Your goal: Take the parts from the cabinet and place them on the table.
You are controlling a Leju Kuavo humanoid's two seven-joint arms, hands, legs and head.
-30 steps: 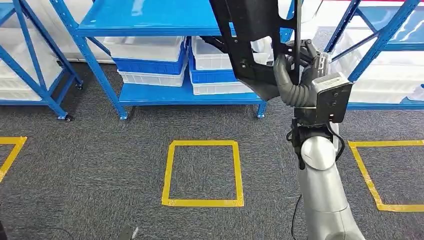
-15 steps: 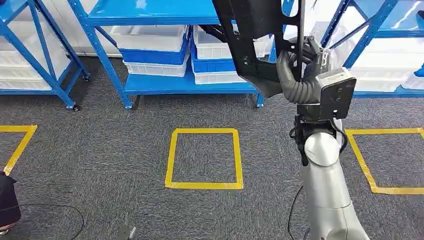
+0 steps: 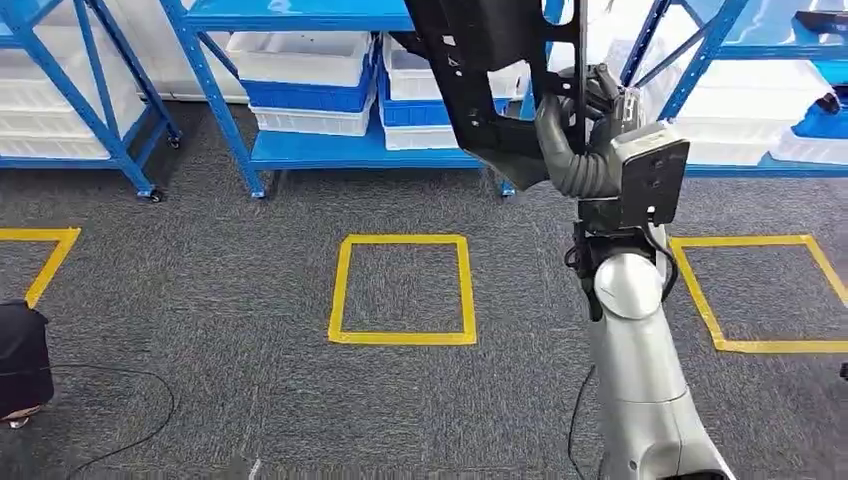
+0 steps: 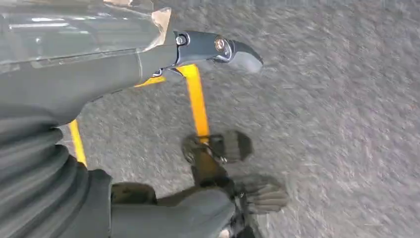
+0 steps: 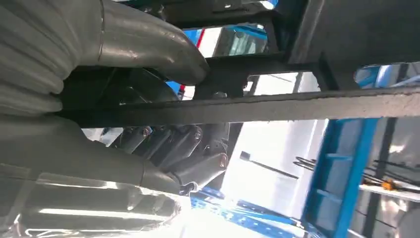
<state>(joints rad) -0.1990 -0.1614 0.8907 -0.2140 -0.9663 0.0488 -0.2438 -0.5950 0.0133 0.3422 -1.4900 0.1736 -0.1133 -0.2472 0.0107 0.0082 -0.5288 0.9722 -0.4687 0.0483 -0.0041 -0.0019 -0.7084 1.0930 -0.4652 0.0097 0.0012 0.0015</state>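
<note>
A large black flat part [image 3: 480, 60] with holes and cut-outs is held up in front of the blue shelves. My right hand [image 3: 590, 125] grips it at its lower right edge. In the right wrist view the thumb and the dark fingers [image 5: 183, 148] of my right hand [image 5: 148, 114] close around a black bar of the part [image 5: 307, 105]. My left hand [image 4: 99, 74] hangs over the grey carpet, its thumb stretched out and nothing in it.
Blue shelving racks [image 3: 225, 110] hold white and blue bins [image 3: 305, 80] at the back. Yellow tape squares [image 3: 340, 290] [image 3: 700, 300] mark the grey carpet. A dark object [image 3: 20, 365] with a cable sits at the left edge.
The whole view has shifted: shelves and tape squares slid up the picture and a dark object came in at the left. My right hand keeps holding the black part.
</note>
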